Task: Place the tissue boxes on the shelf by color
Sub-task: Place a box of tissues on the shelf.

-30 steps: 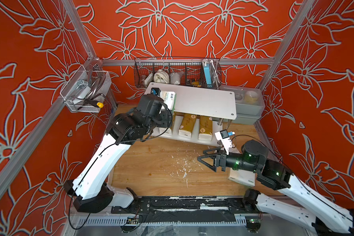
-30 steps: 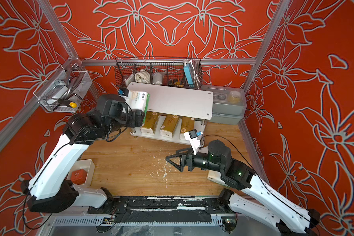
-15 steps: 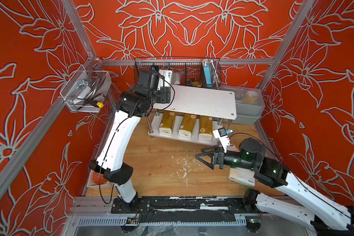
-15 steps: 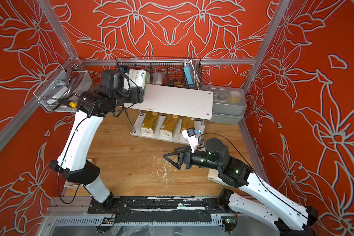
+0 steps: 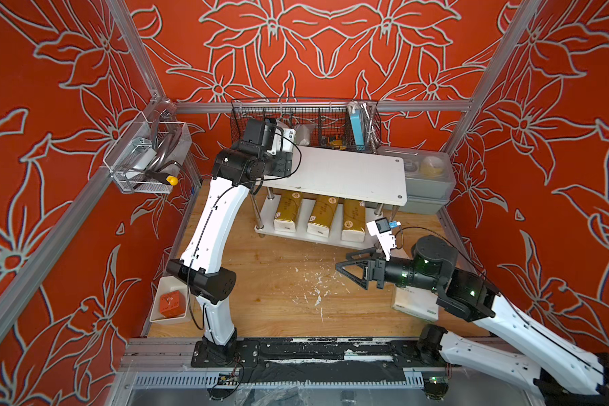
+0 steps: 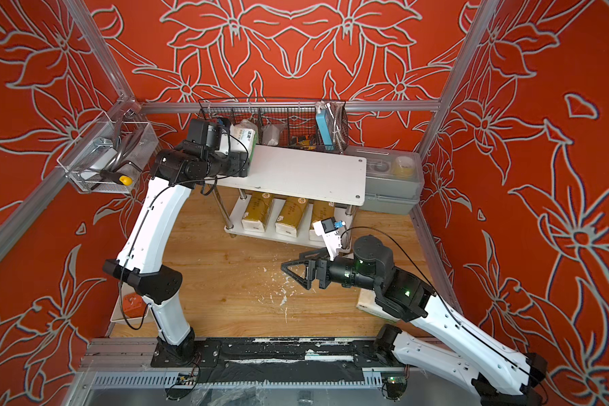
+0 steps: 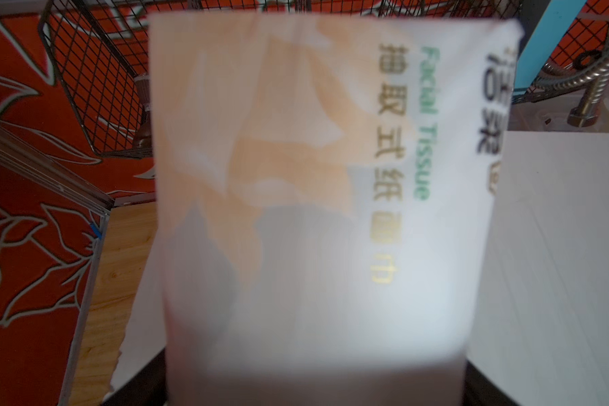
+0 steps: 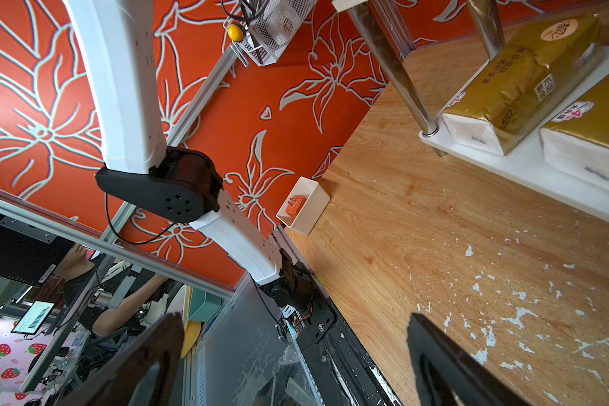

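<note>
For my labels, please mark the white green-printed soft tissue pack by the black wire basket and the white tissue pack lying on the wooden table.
White green-printed tissue pack [image 6: 245, 137]: in a top view, printed face.
White tissue pack on the table [image 5: 413, 304]: in a top view, upper face.

The left arm [image 5: 218, 211] and right arm [image 5: 514, 320] have white shells, black joints, thin black cables

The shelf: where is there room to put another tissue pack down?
Top board is bare from the white pack at one end to the grey bin. Lower board is crowded: three gold packs fill it. The wooden table is bare between it and the right gripper.
</note>
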